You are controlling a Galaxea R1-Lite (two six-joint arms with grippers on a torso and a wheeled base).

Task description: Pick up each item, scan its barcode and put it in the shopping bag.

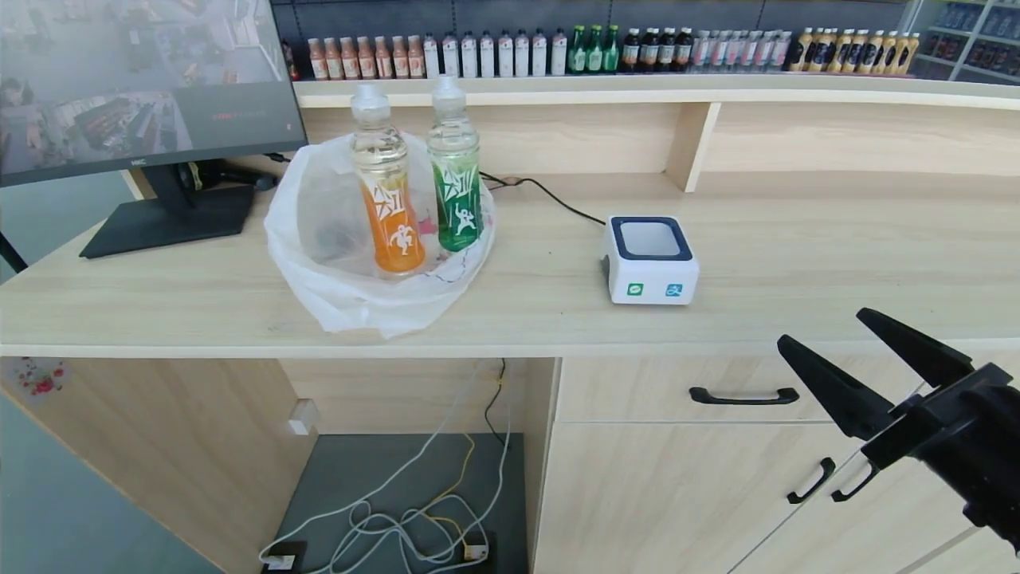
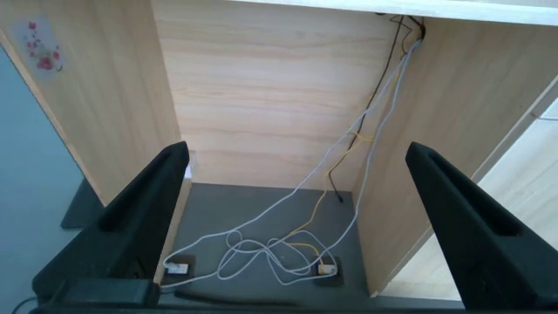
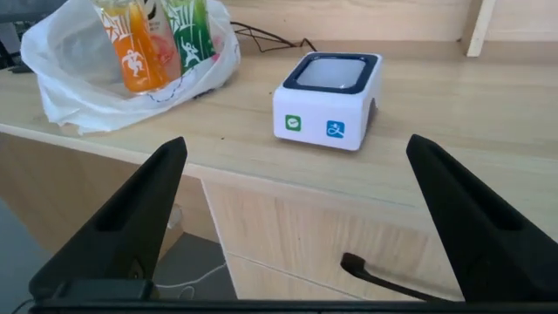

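Standing upright inside the shopping bag [image 1: 307, 239] on the counter [image 1: 797, 255]: orange bottle [image 1: 388, 187], green bottle [image 1: 455, 171]. Likely heavy, rigid, slick; I judge the narrow waist best to grip. My right tool [image 1: 825, 328], left tool [image 2: 296, 150]: both released, empty.

So from my seat I've got a long light wood-grain tabletop [image 1: 797, 263] running the full width. Over at the robot's left end sits a flat black monitor stand [image 1: 171, 219]. Just beside it, toward the middle, is a crumpled white plastic shopping bag [image 1: 351, 299], open at the top. Well apart from the bag, further right, there's a little white scanner box with a dark blue rim [image 1: 649, 259]. A thin black cable [image 1: 550, 195] snakes across the wood from behind the bag to the scanner.
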